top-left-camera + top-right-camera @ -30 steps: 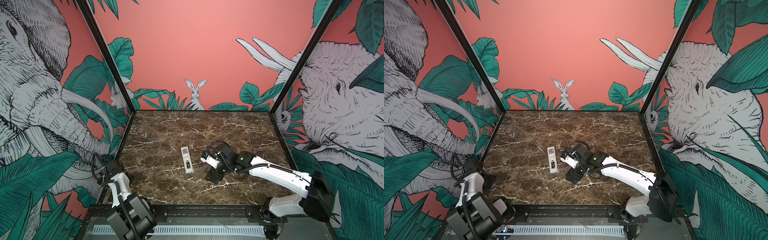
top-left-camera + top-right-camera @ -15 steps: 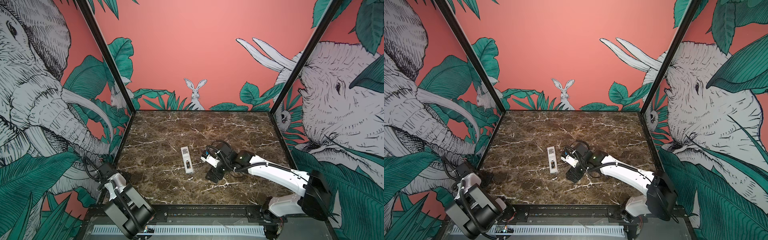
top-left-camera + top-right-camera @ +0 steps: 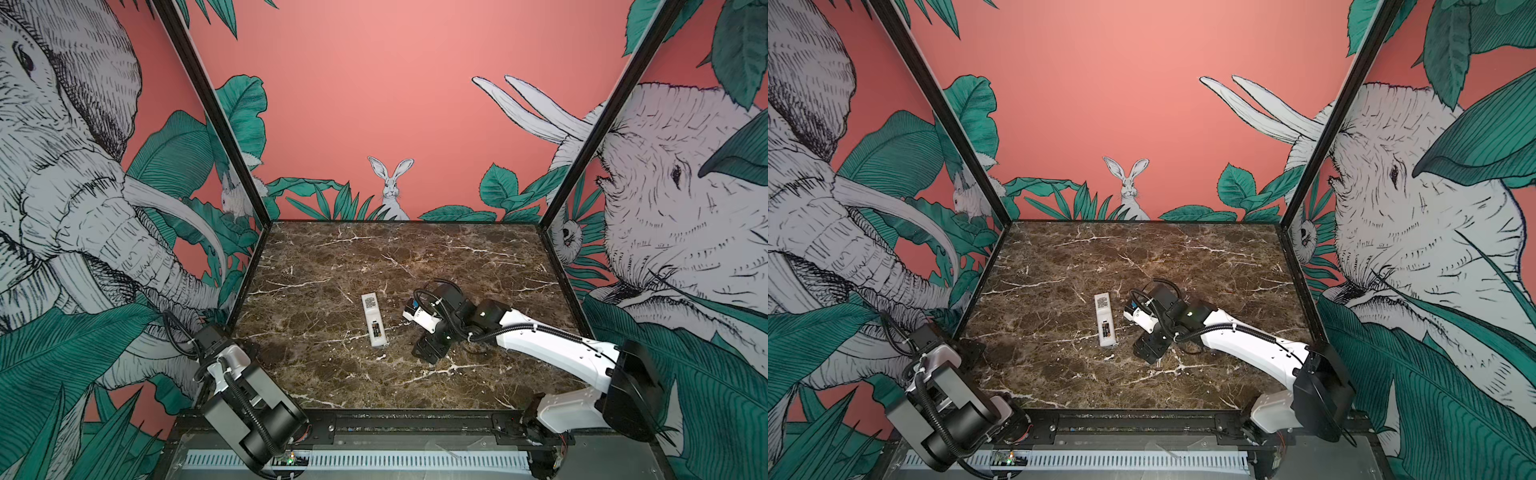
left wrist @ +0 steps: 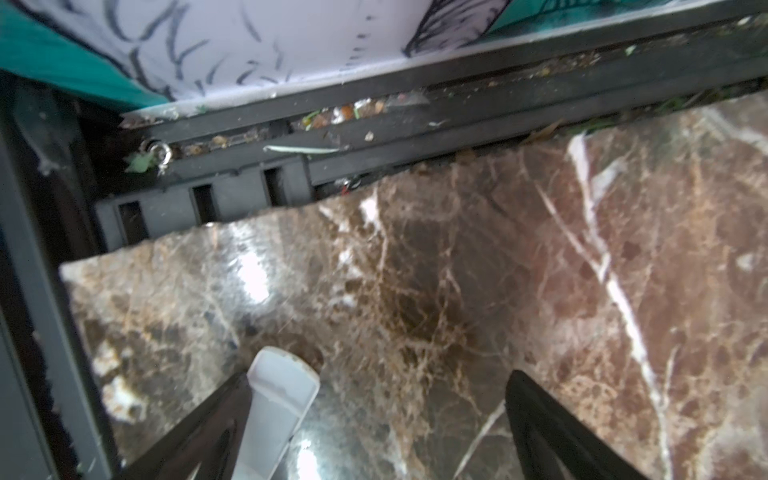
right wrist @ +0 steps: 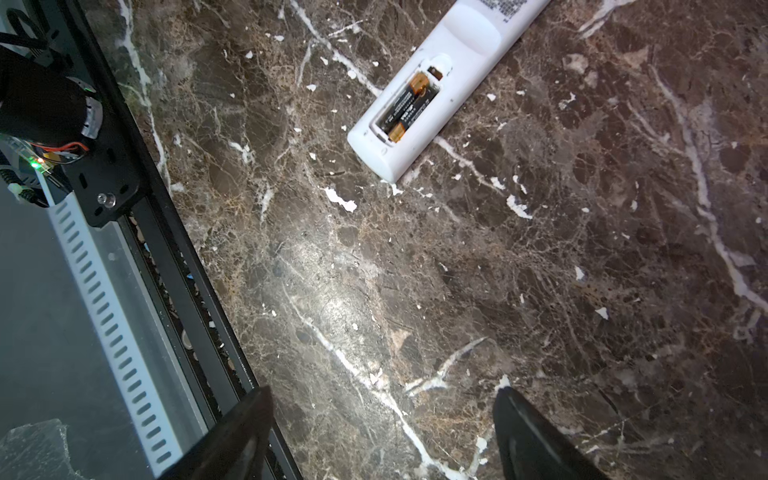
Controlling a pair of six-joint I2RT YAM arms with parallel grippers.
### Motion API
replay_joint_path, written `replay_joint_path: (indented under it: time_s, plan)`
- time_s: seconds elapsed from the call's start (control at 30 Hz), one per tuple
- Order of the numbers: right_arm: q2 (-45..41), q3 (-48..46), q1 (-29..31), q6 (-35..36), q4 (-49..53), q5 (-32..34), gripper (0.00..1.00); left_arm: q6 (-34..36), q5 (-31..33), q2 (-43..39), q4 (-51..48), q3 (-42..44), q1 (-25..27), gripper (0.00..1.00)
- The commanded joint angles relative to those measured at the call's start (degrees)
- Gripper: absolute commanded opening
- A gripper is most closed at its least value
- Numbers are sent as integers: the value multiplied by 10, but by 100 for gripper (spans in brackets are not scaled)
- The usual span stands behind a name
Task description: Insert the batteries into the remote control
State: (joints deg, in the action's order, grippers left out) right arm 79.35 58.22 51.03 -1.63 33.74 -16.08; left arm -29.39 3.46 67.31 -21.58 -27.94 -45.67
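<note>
The remote control (image 3: 374,320) lies back up on the brown marble tabletop (image 3: 415,257), just below the centre of the frame in both top views, its length running up and down the picture. Its battery bay is uncovered. The right wrist view shows the two batteries (image 5: 405,106) seated side by side in it, black with orange ends. The right gripper (image 3: 429,355) hangs just right of the remote's lower end, apart from it. Its fingers (image 5: 528,436) stand wide apart with only bare marble between them. The left gripper (image 4: 378,378) is at the lower left of the frame in both top views, by the tabletop's corner, also spread wide and clamping nothing. A flat white plastic piece (image 4: 278,411) with a rounded end lies along one finger; whether it rests on the marble I cannot tell
</note>
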Motion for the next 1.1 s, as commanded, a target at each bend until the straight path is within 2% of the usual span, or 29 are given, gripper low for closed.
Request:
replay_joint_path:
  time_s: [0.0, 0.13, 0.2, 0.4, 0.53, 0.57, 0.63, 0.7, 0.8, 1.07]
  plan:
    - [-3, 5, -6, 11, -4, 2, 83, -1, -31, -21, -9, 20, 36, 96]
    - [-1, 12, -7, 13, -2, 1, 83, -13, -23, -67, -6, 32, 86, 96]
    - [-2, 12, -7, 14, -2, 2, 83, -24, -32, -69, 1, 39, 102, 99]
    - [-5, 11, -9, 12, 0, 4, 83, -47, -16, -81, 8, 43, 176, 99]
    - [-4, 9, -9, 11, 1, 7, 83, -52, -25, -88, 1, 29, 191, 99]
    - [-4, 9, -10, 12, 0, 8, 83, -45, -10, -91, -12, 16, 197, 99]
    - [-6, 9, -11, 10, 1, 10, 83, -26, 74, -112, -90, -27, 212, 99]
    - [-8, 7, -11, 8, 2, 10, 83, -10, 121, -132, -118, -43, 209, 99]
    - [-14, -3, -11, 5, -6, 10, 83, -2, 139, -121, -152, -69, 197, 99]
    - [-21, -9, -15, 6, 1, 14, 83, 3, 71, -81, -111, -39, 116, 99]
